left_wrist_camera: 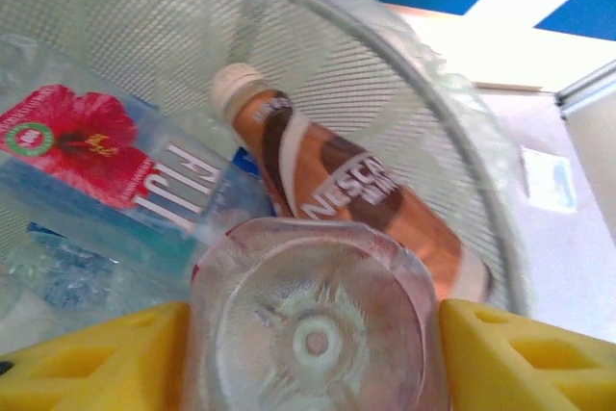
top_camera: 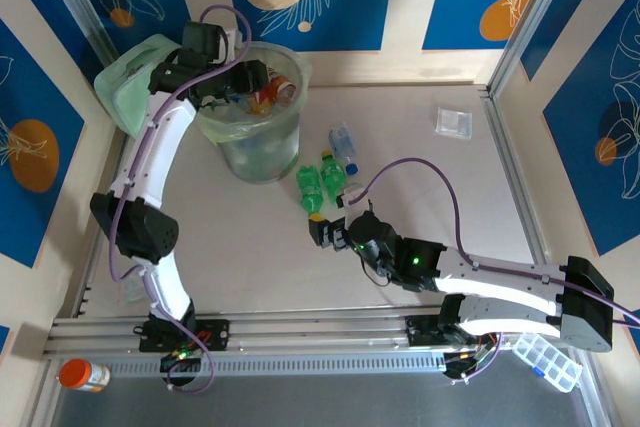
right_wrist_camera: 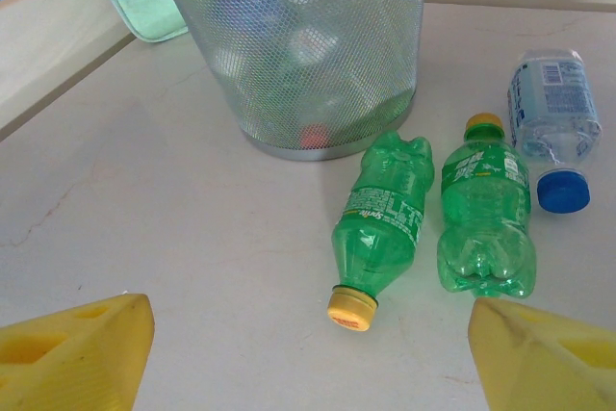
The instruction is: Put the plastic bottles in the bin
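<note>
Maybe the clear bottle [left_wrist_camera: 313, 320] pinched by the left claw [left_wrist_camera: 315, 353] bounces off bottles [left_wrist_camera: 366, 199] heaped in the bin [left_wrist_camera: 452, 113]; right claw [right_wrist_camera: 310, 310] spread.

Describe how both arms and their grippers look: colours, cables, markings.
The left arm and right arm both have white links joined by black joint housings, and each trails a looping purple cable. A small green light glows near the right wrist. The left gripper and right gripper carry chunky yellow fingers with recessed pockets.
</note>
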